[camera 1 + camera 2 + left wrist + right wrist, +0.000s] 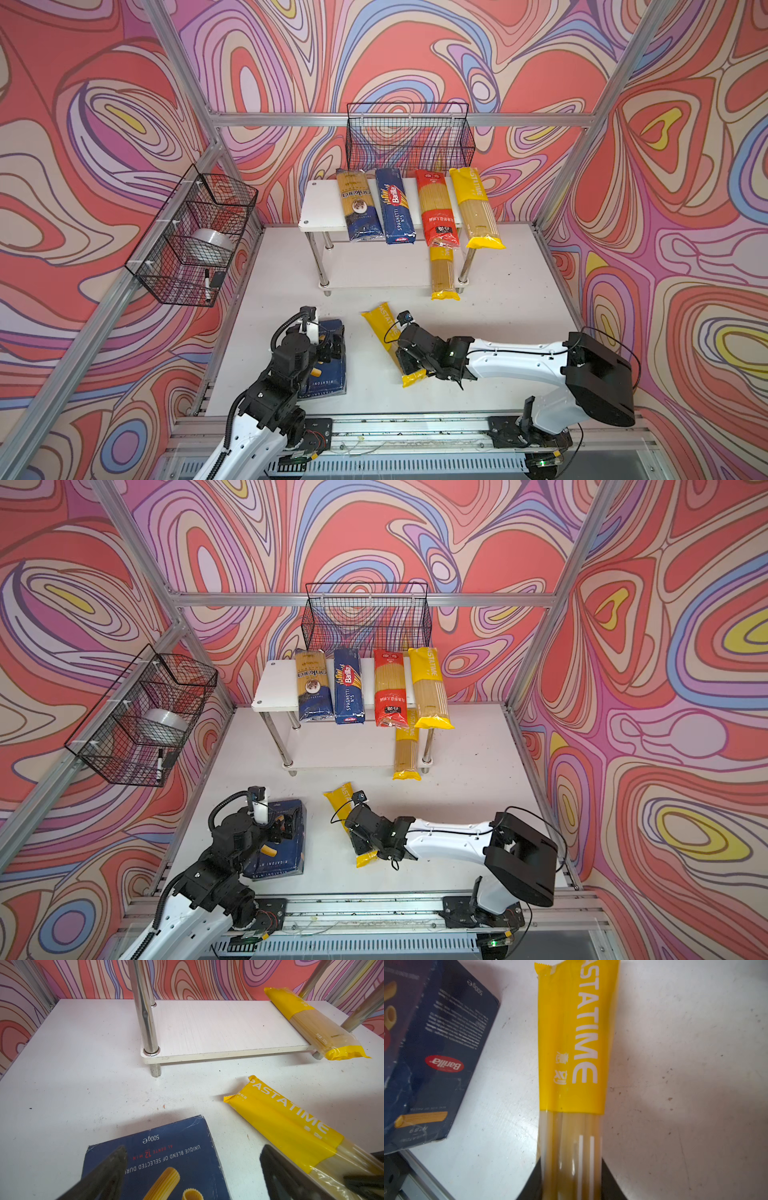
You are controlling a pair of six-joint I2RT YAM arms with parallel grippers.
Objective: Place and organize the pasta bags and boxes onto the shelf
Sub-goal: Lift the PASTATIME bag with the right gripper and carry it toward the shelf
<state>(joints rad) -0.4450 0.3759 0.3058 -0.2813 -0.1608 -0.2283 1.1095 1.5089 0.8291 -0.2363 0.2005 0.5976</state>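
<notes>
Where the loose yellow bag (566, 1032) lies: slanted in front of the shelf (320, 203) and well apart from it, just beside the rigatoni box (452, 1028); whether it rests on the table (498, 332) or is barely off it I cannot tell
Right gripper (406, 362): fingers clenched on the bag's two long sides, on the clear stretch past the yellow band, nearer its near end than its middle
Left gripper (194, 1153): fingers released and spread wide above the rigatoni box, holding nothing
Shelf load: the top board carries the dark blue bag (359, 208), spaghetti carton (395, 208), red bag (436, 208) and top-tier yellow bag (476, 208) side by side, near ends overhanging the front edge; the lower-tier yellow bag (442, 274) lies at the lower board's right end, the rest bare
How the bag should handle: probably moderate in weight; stiff lengthwise from packed dry strands, yet brittle, so a hard squeeze or a knock on a chrome leg could snap them; the film looks glossy, likely slippery
Where to hold: across the narrow width; a grip nearer the middle would balance better, since the long yellow end may sag or swing
Step in hand: probably taking this bag towards the lower board's bare stretch
Rigatoni box: broad rigid carton, likely light, best pinched across its thin edges
</notes>
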